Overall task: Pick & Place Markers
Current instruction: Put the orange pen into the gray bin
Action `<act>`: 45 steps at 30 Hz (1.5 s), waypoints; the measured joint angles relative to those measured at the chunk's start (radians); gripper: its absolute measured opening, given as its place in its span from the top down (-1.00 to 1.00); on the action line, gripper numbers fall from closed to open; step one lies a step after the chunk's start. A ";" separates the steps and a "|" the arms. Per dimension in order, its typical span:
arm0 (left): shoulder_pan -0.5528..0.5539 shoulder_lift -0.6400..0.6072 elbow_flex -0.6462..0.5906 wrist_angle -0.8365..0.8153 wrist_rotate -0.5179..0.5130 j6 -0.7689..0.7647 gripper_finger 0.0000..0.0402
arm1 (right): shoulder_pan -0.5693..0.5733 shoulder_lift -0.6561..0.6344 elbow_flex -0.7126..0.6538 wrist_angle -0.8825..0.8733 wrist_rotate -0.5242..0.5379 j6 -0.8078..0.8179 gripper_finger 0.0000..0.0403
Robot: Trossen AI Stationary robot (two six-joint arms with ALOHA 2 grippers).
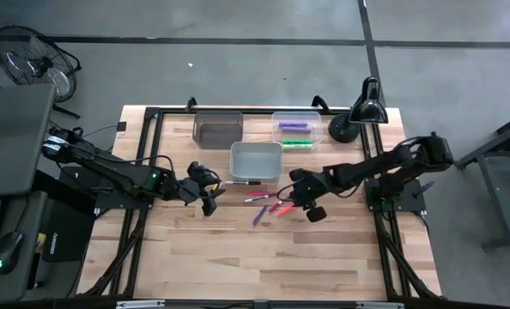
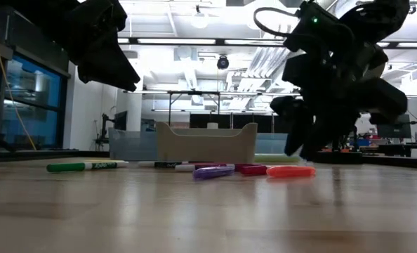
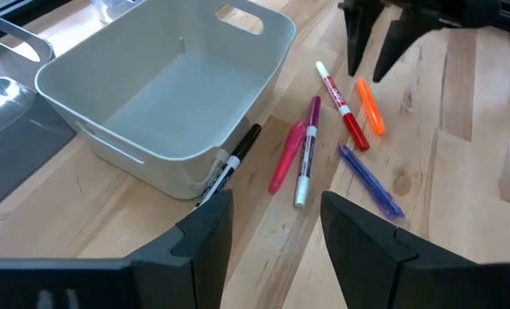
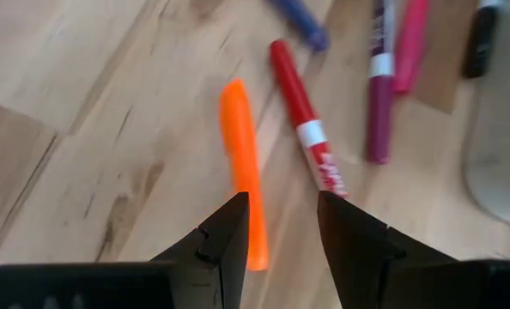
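Note:
Several loose markers [image 1: 270, 206] lie flat on the wooden table in front of the grey bin [image 1: 255, 160]: orange [image 4: 242, 172], red [image 4: 306, 129], purple-and-white [image 3: 306, 150], pink [image 3: 287, 156], violet [image 3: 371, 180] and black [image 3: 238, 154], the black one against the bin's foot. My right gripper [image 4: 282, 227] is open, low over the near end of the orange marker [image 2: 290, 171], its fingers on either side of that end without touching it. My left gripper [image 3: 276, 227] is open, raised to the left of the markers [image 1: 208, 202]. A green marker [image 2: 64, 167] lies apart.
Behind the grey bin stand a dark bin [image 1: 218, 127] and a clear bin [image 1: 296, 127] that has green and purple markers in it. A black desk lamp [image 1: 358, 112] stands at the far right corner. Bare wood stretches toward the near edge [image 1: 264, 266].

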 joint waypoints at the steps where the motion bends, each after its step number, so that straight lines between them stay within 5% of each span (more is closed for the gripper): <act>1: 0.000 0.000 0.000 0.000 0.000 0.000 0.13 | 0.007 0.006 0.000 0.000 0.000 0.000 0.36; 34: 0.000 0.000 0.000 0.001 -0.004 -0.014 0.13 | 0.074 0.127 0.000 0.121 -0.006 0.035 0.37; 45: 0.000 0.000 0.000 0.001 -0.003 -0.014 0.13 | 0.074 0.129 0.000 0.119 -0.018 0.080 0.73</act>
